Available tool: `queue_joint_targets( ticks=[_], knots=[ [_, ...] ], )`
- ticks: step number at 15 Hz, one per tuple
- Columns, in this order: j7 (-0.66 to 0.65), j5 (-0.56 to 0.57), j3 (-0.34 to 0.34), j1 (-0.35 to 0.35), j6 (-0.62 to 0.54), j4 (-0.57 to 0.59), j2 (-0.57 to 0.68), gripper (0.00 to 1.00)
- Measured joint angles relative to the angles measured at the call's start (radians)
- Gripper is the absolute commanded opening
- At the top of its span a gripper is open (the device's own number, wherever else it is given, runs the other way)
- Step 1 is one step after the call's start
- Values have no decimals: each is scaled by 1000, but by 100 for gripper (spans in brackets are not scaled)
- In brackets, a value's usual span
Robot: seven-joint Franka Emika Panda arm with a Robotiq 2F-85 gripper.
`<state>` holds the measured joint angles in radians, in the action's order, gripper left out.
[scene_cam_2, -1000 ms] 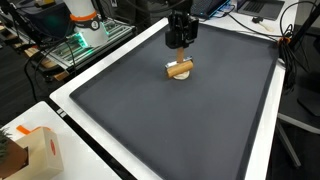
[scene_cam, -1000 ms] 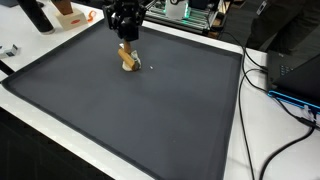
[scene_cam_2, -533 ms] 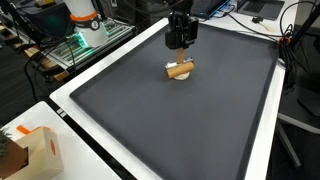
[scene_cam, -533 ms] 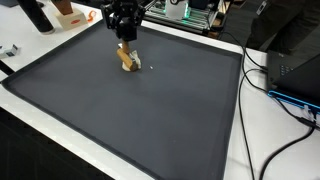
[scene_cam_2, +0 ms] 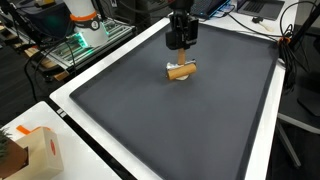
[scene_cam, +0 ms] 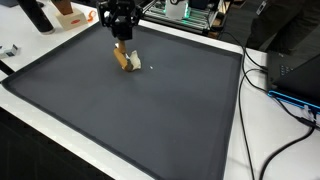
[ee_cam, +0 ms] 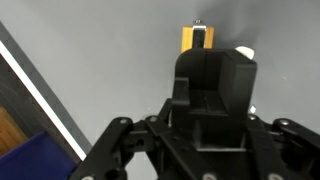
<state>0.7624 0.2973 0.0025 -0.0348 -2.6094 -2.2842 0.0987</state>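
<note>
A tan, wooden-looking block (scene_cam: 123,58) with a white piece beside it (scene_cam: 135,63) is at the far part of the dark mat (scene_cam: 130,120). My gripper (scene_cam: 119,44) comes down on the block's upper end, its fingers shut on it. In an exterior view the block (scene_cam_2: 181,70) lies nearly level just under the gripper (scene_cam_2: 180,50). In the wrist view the black fingers (ee_cam: 215,80) are pressed together, and a yellow end of the block (ee_cam: 196,38) sticks out past them, with the white piece (ee_cam: 243,52) beside it.
A white border (scene_cam_2: 75,110) frames the mat. An orange-and-white box (scene_cam_2: 35,150) stands off one corner. Black cables (scene_cam: 285,100) and dark gear lie beyond one side. Lab equipment (scene_cam: 195,12) and a black bottle (scene_cam: 36,15) stand behind the mat.
The block has shifted and tilted a little with the gripper, and the white piece now shows more clearly beside it. The gripper has edged slightly sideways.
</note>
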Motion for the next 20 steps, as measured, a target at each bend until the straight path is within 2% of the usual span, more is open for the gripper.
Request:
queue_joint_targets(
  ticks=[6,11,15,20],
  knots=[
    [-152,54,-6,7,-1,17,-17,24],
    [-305,53,-10,17,9,25,-58,24],
    [-391,-20,-11,26,71,20,-120,24],
    [-485,-149,-11,26,233,13,-231,24]
  ],
)
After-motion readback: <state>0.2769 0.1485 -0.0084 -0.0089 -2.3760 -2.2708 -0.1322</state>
